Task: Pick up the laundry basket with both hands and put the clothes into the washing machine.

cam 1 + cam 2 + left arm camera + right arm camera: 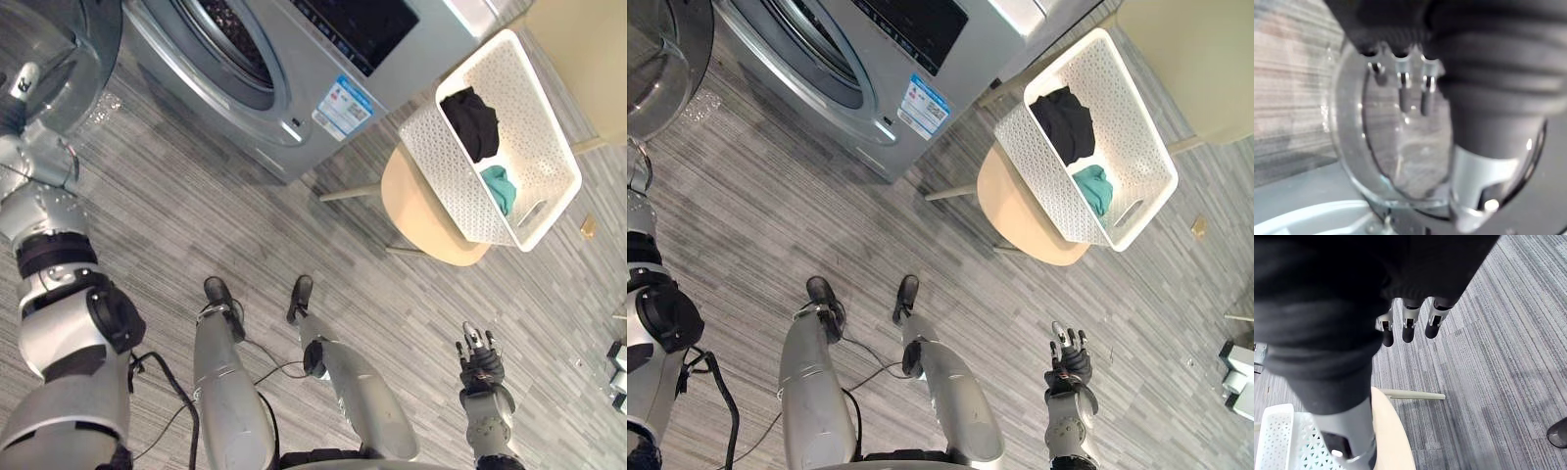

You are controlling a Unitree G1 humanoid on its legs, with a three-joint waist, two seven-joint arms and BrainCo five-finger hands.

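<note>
The washing machine (294, 83) fills the top of the left eye view, with its round drum opening (230, 39) uncovered and its glass door (59, 44) swung out into the upper left corner. A blue and white sticker (343, 108) sits on the machine's grey front, below a dark control panel (358, 24).

The white perforated laundry basket (431, 132) lies in the upper right of the frame, resting on a round beige stool (421, 215) just beside the machine's corner. Neither hand touches it. Inside are a black garment (473, 122) towards the end nearer the machine and a teal garment (500, 186) towards the other end (the two are a little apart).

The left hand (1426, 95) is up at the door in the upper left. In its wrist view the fingers hang straight and loose in front of the curved glass, gripping nothing; whether their tips touch the glass I cannot tell.

The right hand (480, 364) is in the lower right of the frame, well apart from the basket, its fingers straight and slightly spread over the grey striped carpet (245, 225), holding nothing. Its wrist view shows the stool's edge and a corner of the basket beyond the thumb.
</note>
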